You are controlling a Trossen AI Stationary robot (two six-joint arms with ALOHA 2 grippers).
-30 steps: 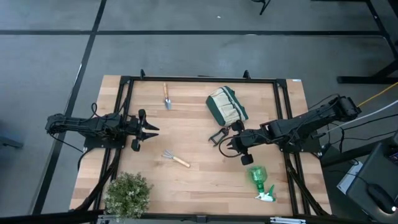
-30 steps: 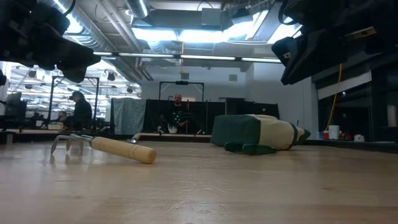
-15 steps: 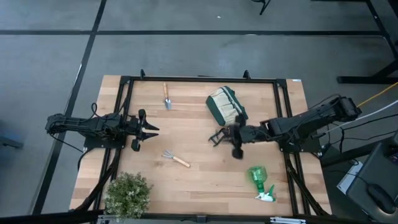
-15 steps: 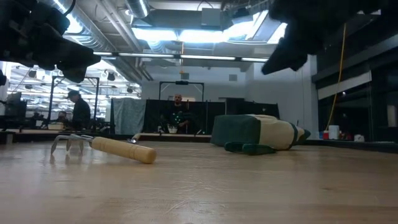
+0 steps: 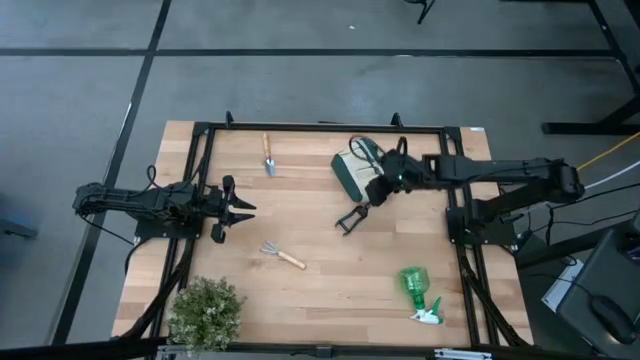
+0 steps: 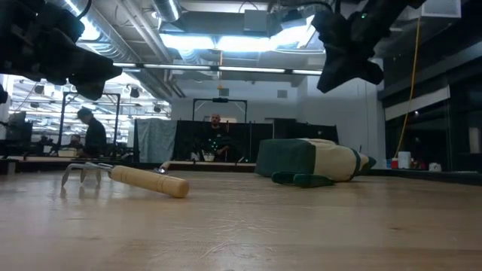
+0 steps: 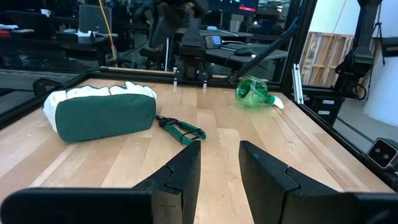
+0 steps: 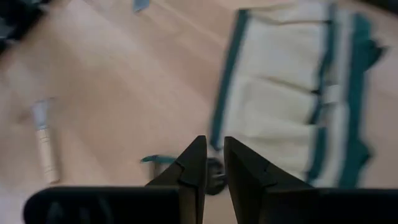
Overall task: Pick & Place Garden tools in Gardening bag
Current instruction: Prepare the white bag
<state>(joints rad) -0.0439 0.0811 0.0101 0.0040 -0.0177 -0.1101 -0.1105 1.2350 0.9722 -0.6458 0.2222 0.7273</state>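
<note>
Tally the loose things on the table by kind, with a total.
Trowel: 1
Hand rake: 1
Pruning shears: 1
Spray bottle: 1
Bag: 1
Potted plant: 1
Total: 6

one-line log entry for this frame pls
right pincer: nearly shut, empty, over green-and-cream fabric bag | green-handled pruning shears: on table | left pincer: open, idle at left
</note>
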